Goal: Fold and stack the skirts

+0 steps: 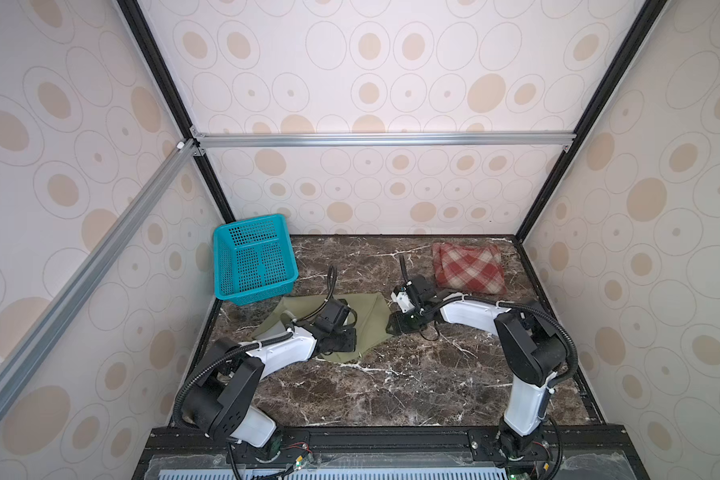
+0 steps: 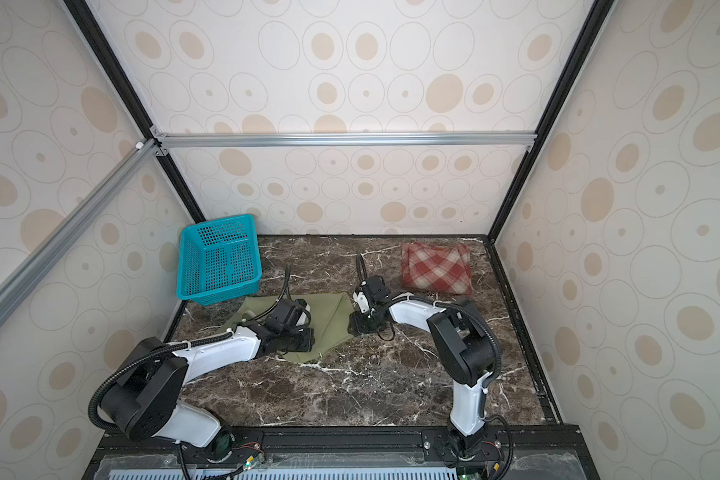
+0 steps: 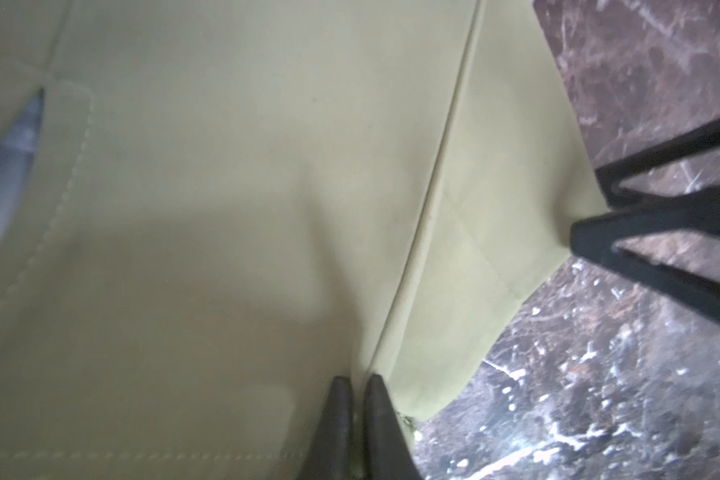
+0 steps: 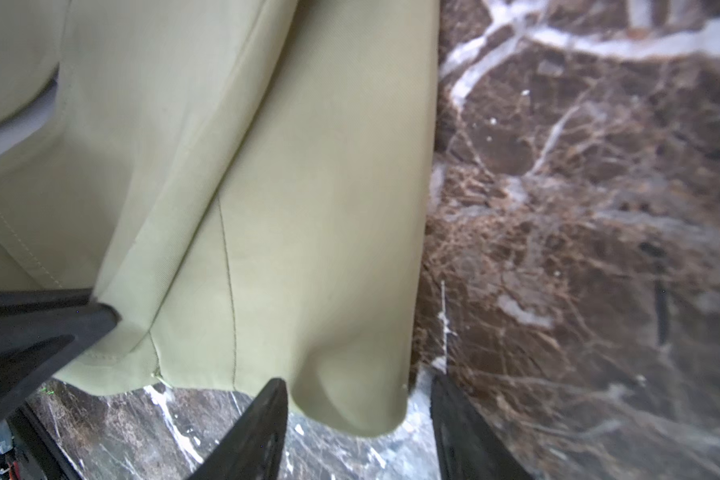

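Olive skirt looked thin, soft and light, and lay spread on the tabletop toward the left. Plaid skirt sat folded at back right. Left hand was clamped on the olive hem fold. Right hand, fingers apart, straddled a corner, likely the best hold.

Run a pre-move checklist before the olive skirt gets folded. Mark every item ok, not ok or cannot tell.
1. Left gripper pinched on a fold of the olive skirt: ok.
2. Right gripper closed on that skirt's corner: not ok; jaws open, straddling it.
3. Plaid skirt folded, lying apart at the far right: ok.
4. Basket not touching the olive skirt: cannot tell; their edges nearly meet.
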`<state>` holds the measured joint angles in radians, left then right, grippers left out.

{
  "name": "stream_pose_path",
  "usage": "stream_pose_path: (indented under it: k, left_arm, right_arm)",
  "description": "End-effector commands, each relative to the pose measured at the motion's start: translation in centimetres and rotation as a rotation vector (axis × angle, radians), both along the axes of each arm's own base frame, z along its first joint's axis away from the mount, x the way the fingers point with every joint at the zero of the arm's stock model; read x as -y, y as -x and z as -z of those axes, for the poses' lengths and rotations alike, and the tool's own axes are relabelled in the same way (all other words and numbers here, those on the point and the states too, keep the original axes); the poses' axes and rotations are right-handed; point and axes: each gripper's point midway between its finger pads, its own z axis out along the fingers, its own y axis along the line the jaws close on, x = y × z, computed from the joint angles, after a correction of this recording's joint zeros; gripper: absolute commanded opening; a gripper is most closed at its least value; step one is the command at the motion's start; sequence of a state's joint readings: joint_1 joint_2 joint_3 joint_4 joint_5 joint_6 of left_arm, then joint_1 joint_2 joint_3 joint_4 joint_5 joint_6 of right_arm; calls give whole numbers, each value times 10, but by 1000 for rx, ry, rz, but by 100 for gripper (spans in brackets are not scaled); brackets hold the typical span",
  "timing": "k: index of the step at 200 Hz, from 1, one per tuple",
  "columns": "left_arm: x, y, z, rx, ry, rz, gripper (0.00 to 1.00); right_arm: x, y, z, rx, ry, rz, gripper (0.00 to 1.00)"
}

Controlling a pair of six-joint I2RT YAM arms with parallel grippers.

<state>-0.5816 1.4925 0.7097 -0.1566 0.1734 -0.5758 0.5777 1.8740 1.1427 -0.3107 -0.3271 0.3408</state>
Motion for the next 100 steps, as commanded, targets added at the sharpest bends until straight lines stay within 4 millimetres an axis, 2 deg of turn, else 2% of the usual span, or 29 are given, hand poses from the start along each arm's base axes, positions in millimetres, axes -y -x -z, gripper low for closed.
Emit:
stream_pose_path:
  k: [1, 6, 15, 30, 51, 100]
  left_arm:
    - [3, -3, -11, 18, -9, 11, 37]
    - [3, -3, -12, 23, -6, 12, 43]
    - [3, -4, -16, 33, -4, 14, 48]
    - [4, -4, -17, 33, -6, 22, 51]
    - [8, -1, -14, 14, 1, 39, 51]
    - [9, 2, 3, -16, -77, 56, 44]
  right_arm:
    - [-4, 1, 6, -29, -8, 4, 56]
    - [-4, 2, 6, -29, -11, 4, 55]
    - [-4, 2, 7, -31, -11, 7, 53]
    - [-5, 2, 9, -35, -16, 5, 45]
    - [-8, 2, 11, -50, -24, 7, 31]
    - [-7, 2, 8, -39, -27, 10, 29]
